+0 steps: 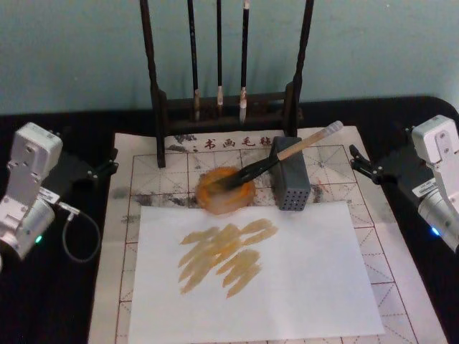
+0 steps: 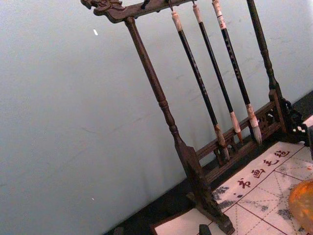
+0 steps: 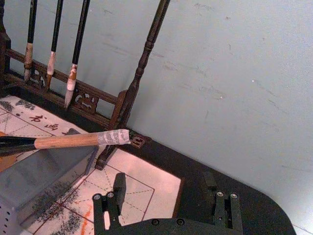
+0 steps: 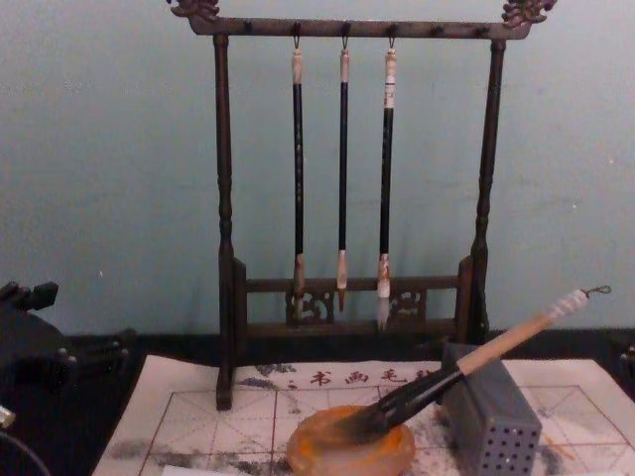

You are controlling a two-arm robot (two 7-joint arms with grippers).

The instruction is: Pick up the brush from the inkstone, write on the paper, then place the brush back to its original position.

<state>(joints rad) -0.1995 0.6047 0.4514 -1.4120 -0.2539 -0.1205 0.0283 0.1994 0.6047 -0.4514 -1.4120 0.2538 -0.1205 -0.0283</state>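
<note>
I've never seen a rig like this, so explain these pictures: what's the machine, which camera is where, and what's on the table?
It's a two-armed robot. One picture looks down from its head, one across from its chest, one from each wrist. The left gripper and the open right gripper sit at the table edges, holding nothing. The brush rests with bristles in the inkstone, handle propped on a grey block. A white sheet with amber strokes lies on the paper. Three brushes hang on a rack.

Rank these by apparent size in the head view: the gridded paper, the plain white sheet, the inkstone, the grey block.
1. gridded paper
2. plain white sheet
3. inkstone and grey block: they look about alike, so they are left unranked.
</note>
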